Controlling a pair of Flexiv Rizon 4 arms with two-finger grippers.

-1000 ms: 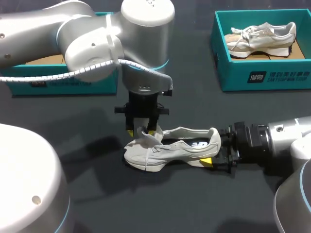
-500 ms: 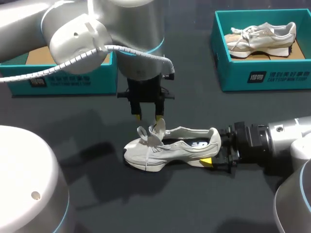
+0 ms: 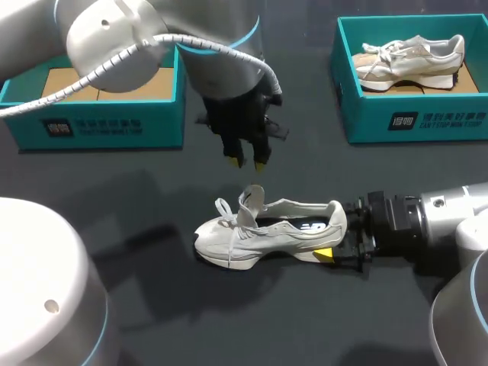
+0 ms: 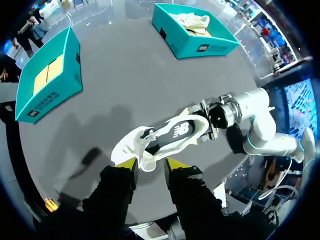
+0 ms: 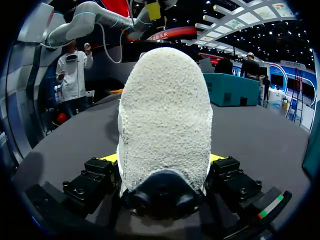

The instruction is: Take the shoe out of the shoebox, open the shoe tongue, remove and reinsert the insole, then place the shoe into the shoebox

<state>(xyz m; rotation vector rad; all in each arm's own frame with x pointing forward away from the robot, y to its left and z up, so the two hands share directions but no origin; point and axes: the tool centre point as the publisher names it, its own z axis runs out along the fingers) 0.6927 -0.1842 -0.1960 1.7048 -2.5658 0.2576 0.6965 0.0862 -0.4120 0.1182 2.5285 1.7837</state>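
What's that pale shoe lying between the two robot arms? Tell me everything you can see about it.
The shoe is an off-white sneaker with a fleecy-looking heel, standing on its sole on the dark table, toe toward the left arm's side. Its tongue stands pulled up, laces loose, showing a dark insole inside. The right gripper is shut on its heel from both sides; the left gripper hangs open above the tongue, not touching.
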